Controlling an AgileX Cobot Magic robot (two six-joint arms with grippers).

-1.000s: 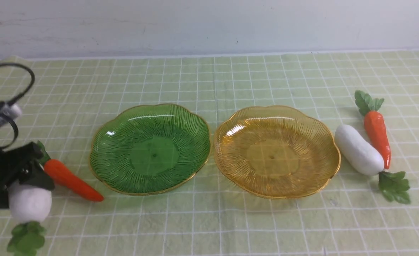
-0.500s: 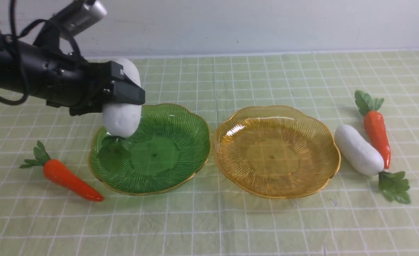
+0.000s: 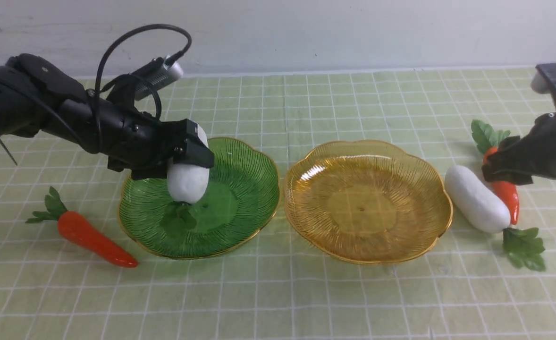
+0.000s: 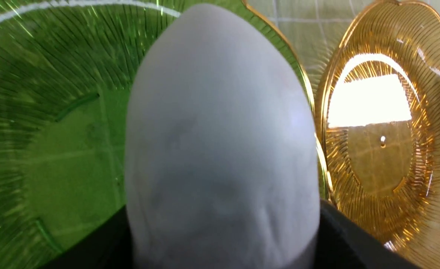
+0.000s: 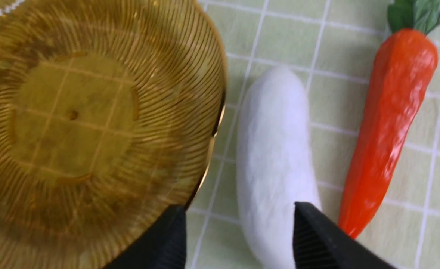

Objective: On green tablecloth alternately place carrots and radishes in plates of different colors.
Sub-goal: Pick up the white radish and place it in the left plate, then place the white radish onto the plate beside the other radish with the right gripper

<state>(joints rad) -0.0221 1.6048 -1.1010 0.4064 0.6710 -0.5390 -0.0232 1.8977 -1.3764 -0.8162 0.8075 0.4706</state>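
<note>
My left gripper point(image 3: 190, 156) is opening around a white radish point(image 3: 188, 182) that is upright over the green plate point(image 3: 245, 189), leafy tuft down in the dish. The radish fills the left wrist view point(image 4: 220, 130), with the green plate point(image 4: 37, 112) behind it. The amber plate point(image 3: 367, 200) holds nothing. One carrot point(image 3: 91, 236) lies on the green tablecloth point(image 3: 306, 293) left of the green plate. A second radish point(image 3: 476, 198) and carrot point(image 3: 507, 196) lie right of the amber plate. My right gripper point(image 3: 497, 170) is open above them, its jaws either side of that radish point(image 5: 272, 149) beside the carrot point(image 5: 388, 123).
The two plates nearly touch at the middle of the cloth. The amber plate's rim point(image 5: 214, 123) lies close to the right radish. A pale wall runs along the far edge of the cloth.
My left gripper has moved right and down with the radish, further over the green plate. My right arm has come in from the right edge to above the right radish and carrot.
</note>
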